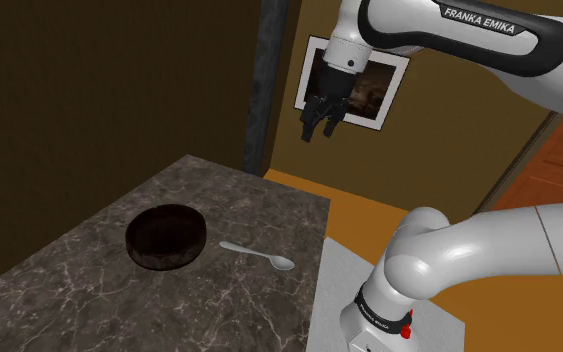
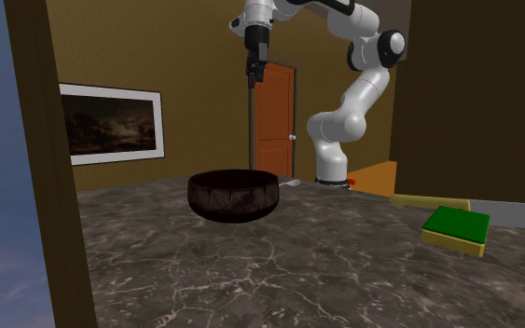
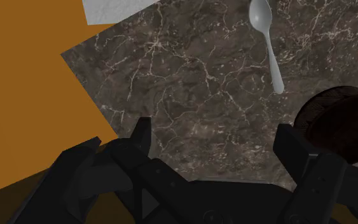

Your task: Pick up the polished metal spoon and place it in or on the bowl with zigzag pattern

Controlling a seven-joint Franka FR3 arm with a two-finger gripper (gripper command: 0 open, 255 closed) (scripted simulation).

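A pale grey spoon (image 1: pixel 259 257) lies flat on the dark marble table (image 1: pixel 99 295), its bowl end toward the stand. Just to the shoulder view's left of its handle sits a dark brown bowl (image 1: pixel 167 237), upright, with nothing in it. My black gripper (image 1: pixel 320 125) hangs high above the table's far edge, well clear of both. In the wrist view its fingers (image 3: pixel 140 137) stand wide apart with nothing between them; the spoon (image 3: pixel 266 41) and the bowl (image 3: pixel 343 121) lie ahead, off to one side. From the second exterior view the gripper (image 2: pixel 253 75) hovers high up beyond the bowl (image 2: pixel 234 194).
A green and yellow sponge (image 2: pixel 457 228) lies on the table at the second exterior view's right. The white stand (image 1: pixel 369 300) adjoins the table's edge, with orange floor (image 3: pixel 25 95) beyond. A framed picture (image 1: pixel 369 90) hangs on the brown wall behind the gripper.
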